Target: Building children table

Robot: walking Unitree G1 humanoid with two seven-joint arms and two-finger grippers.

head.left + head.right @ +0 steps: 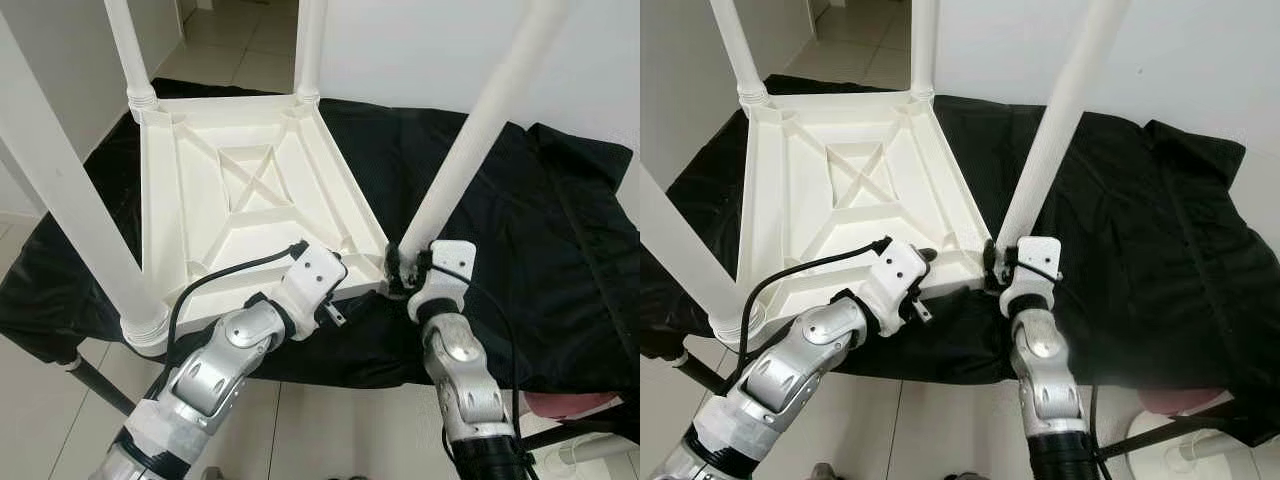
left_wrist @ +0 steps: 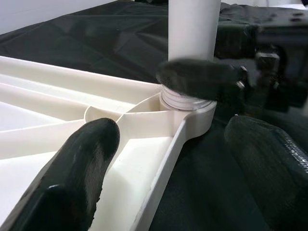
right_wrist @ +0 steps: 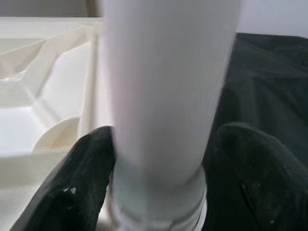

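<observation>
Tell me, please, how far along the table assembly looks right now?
Nearly done: all four white plastic legs stand in the corners of the upturned white plastic tabletop lying on the black cloth. The right gripper grips the fourth leg at its socket; the left gripper straddles the tabletop's edge nearby. Left: seat it and flip the table.

A rumpled black cloth (image 1: pixel 520 230) drapes the desk, spreading beyond and to the right of the right pincer (image 1: pixel 402 268). Pale floor tiles (image 1: pixel 235 45) run past its far edge beside a plain white wall (image 1: pixel 400 50).
</observation>
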